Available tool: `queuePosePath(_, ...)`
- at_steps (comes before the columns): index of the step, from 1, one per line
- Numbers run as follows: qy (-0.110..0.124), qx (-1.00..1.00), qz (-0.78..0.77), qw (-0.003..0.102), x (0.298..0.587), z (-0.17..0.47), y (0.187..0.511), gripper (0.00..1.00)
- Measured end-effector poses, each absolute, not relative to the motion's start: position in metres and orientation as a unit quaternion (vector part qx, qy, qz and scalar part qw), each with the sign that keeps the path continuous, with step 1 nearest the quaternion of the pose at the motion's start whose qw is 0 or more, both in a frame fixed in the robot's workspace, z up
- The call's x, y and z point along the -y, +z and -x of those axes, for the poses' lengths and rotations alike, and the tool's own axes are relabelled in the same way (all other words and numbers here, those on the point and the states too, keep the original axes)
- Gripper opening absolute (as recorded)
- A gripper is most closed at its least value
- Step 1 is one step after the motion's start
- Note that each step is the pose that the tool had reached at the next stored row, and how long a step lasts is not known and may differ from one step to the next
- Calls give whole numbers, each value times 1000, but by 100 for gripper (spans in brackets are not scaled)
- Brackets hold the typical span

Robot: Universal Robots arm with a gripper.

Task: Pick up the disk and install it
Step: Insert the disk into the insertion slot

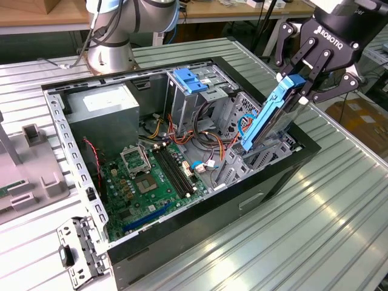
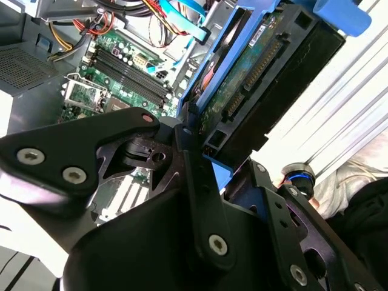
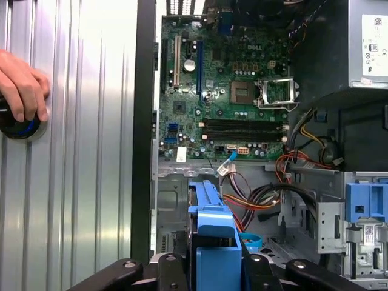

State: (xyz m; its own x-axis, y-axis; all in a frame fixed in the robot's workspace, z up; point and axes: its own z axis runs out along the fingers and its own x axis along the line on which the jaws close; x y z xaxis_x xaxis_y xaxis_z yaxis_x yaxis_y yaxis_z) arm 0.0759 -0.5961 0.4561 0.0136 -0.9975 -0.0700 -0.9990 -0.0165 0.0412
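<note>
While the gripper (image 1: 301, 85) clamps the disk (image 1: 268, 115) by its upper end, the disk leans tilted, its lower end inside the open case (image 1: 242, 203) at the exterior view's right. A hand (image 3: 21, 85) rests on the table (image 3: 79, 170) beside the case.

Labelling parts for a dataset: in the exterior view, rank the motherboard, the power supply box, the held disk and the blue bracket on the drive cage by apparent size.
1. motherboard
2. power supply box
3. disk, tilted and seen edge-on, so close to the box
4. blue bracket
</note>
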Motion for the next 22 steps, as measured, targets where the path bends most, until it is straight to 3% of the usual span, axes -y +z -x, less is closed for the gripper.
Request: queuePosePath(22,40,-690,723,9,590,-75,437,37)
